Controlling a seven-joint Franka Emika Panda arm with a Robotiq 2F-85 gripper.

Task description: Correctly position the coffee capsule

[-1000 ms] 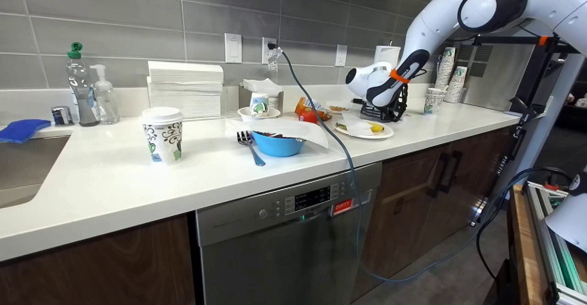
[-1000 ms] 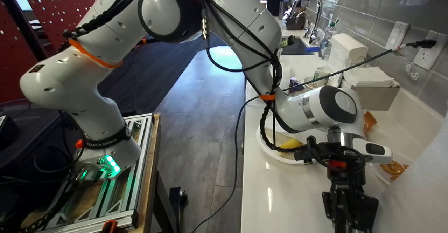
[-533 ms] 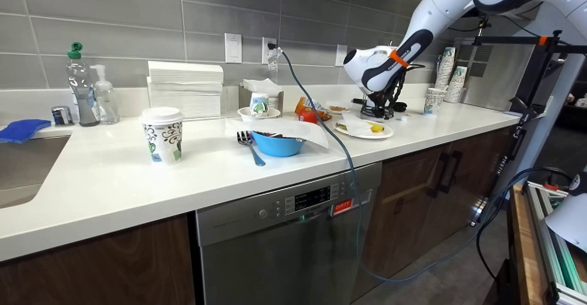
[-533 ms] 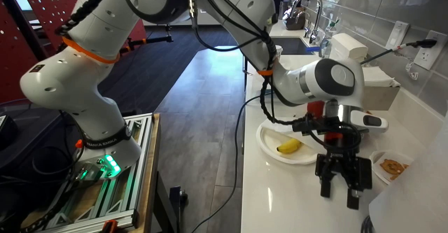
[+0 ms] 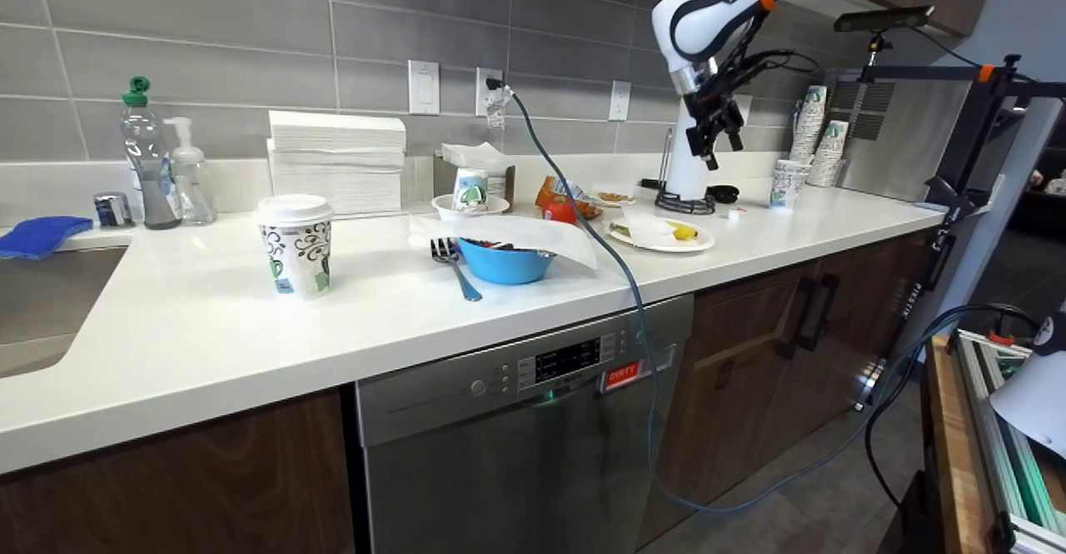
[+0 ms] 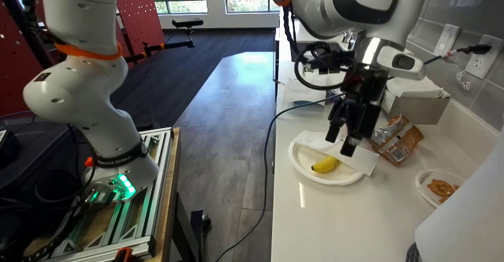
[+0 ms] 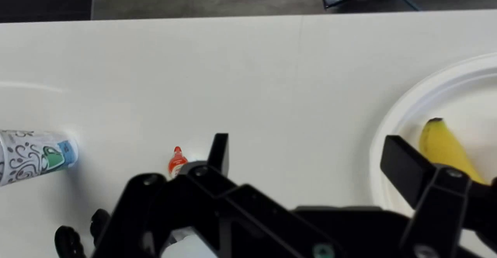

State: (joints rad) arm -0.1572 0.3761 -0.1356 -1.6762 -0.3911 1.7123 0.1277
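Aloft, one spread hand (image 6: 340, 142), one banana (image 6: 325, 164), one blue bowl (image 5: 504, 267)

The tiles (image 5: 200, 62) are grey with paler lines; the counter (image 5: 196, 329) is white; the lidded cup (image 5: 296, 247) is white with dark swirls and touches of green and blue; the bowl (image 5: 504, 265) is light blue, the cloth (image 5: 43, 237) blue, the bottle cap (image 5: 136, 92) green; the banana (image 6: 325, 164) is yellow, dark at the tip, the plate (image 6: 301, 167) white; the bag (image 6: 397, 140) is orange and silver; the label (image 5: 621, 376) is red with white letters; the arm (image 6: 362, 21) is white and black, banded in orange, the gripper (image 6: 341, 143) mostly black.
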